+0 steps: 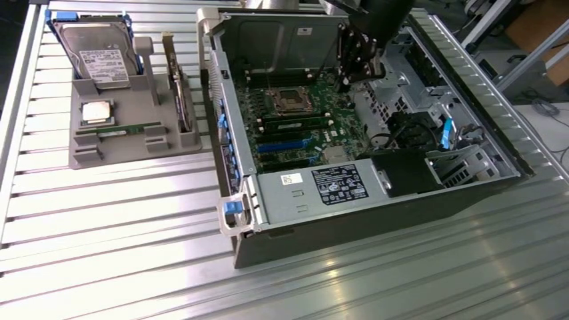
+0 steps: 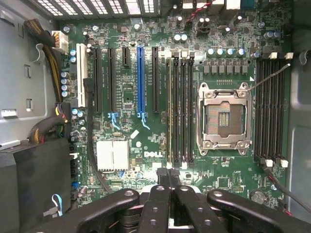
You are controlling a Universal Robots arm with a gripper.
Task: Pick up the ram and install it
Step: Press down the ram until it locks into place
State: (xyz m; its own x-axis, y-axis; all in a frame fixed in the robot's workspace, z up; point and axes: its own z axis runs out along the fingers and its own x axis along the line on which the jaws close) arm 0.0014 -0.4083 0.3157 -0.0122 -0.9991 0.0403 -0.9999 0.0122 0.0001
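One ram (image 1: 118,131) stick, green and thin, lies in the grey holder (image 1: 116,157) at the exterior view's left. Another ram (image 1: 294,123) stick stands on edge in a motherboard slot beside the empty CPU socket (image 1: 289,100). In the wrist view that ram (image 2: 168,111) shows as a narrow green edge in the slot farthest from the CPU socket (image 2: 223,116). My gripper (image 1: 358,70) hangs inside the open computer case, above the motherboard. In the wrist view the gripper (image 2: 167,177) is shut, fingertips pressed together over the near end of the slots, with nothing between them.
The holder also carries a hard drive (image 1: 100,57), a square silver CPU chip (image 1: 96,112) and an upright board (image 1: 178,93). The case (image 1: 233,167) walls, a power supply (image 1: 311,190), cable bundles (image 2: 46,87) and a drive bay (image 1: 462,163) crowd the motherboard.
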